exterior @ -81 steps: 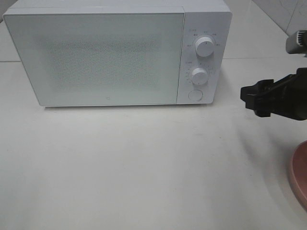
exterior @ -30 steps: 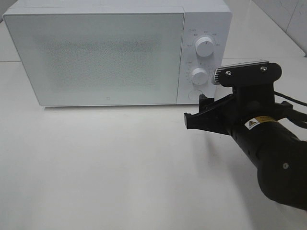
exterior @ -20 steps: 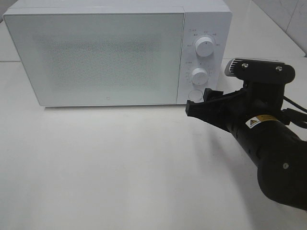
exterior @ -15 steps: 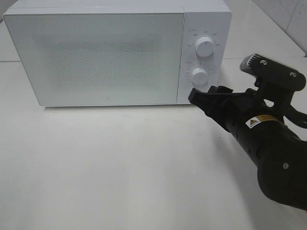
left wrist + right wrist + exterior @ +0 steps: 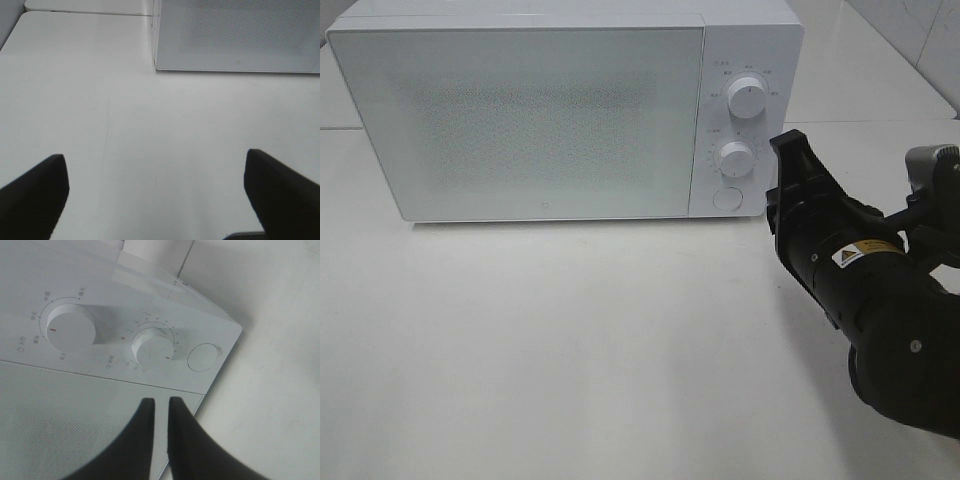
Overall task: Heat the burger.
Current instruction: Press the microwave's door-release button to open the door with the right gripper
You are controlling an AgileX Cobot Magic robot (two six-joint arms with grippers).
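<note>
microwave (image 5: 745, 30): white casing
door (image 5: 520, 120): pale grey, with a fine speckled dot pattern
knobs (image 5: 748, 99): white, ringed by small dark marks
bench (image 5: 570, 350): plain off-white
right arm (image 5: 895, 335): black
warning label (image 5: 850, 256): yellow, with a black triangle

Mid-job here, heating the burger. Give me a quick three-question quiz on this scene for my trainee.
1. True or false: the microwave door is open.
2. Which tool stands wide open? A) left tool B) right tool
3. How many knobs sit above the round button on the panel?
Key: 1 false; 2 A; 3 two.
</note>
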